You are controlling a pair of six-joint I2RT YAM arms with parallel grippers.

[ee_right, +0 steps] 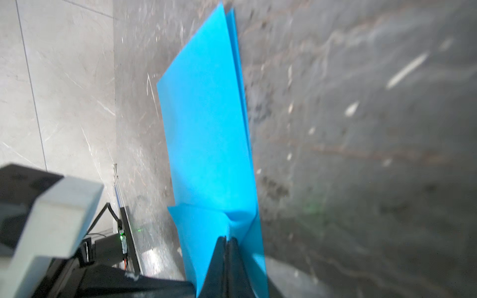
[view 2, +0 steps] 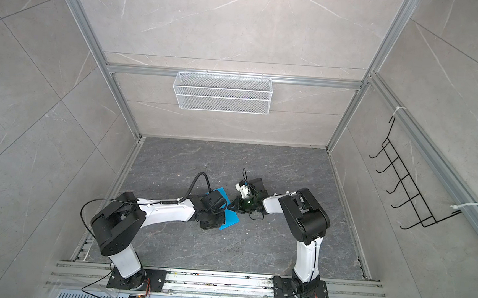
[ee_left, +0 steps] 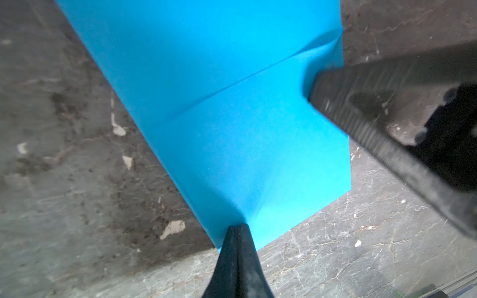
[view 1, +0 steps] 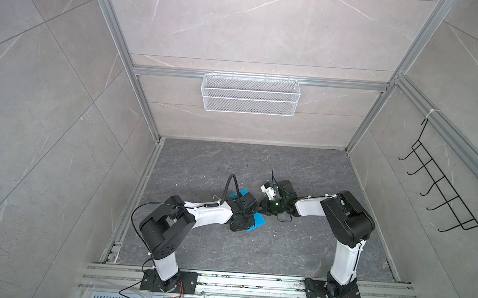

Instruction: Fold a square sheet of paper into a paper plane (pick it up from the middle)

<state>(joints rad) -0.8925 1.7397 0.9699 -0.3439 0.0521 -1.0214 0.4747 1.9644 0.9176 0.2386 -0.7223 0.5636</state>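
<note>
The square sheet of paper [ee_left: 232,116] is bright blue and doubled over, with one slanting crease across it. It lies on the dark tabletop. My left gripper [ee_left: 237,228] is shut on its edge near a corner. My right gripper [ee_right: 228,238] is shut on the opposite edge, where the paper [ee_right: 206,129] puckers at the tips. In both top views the left wrist covers most of the sheet; blue corners [view 1: 259,221] [view 2: 231,218] show beside it. The right gripper [view 1: 263,208] meets it mid-table. No paper plane is in view.
A white wire basket [view 1: 250,94] hangs on the back wall. A black wire hook rack [view 1: 442,187] is fixed to the right wall. Aluminium rails [view 1: 251,283] run along the front edge under both arm bases. Small white specks [view 1: 275,235] dot the tabletop.
</note>
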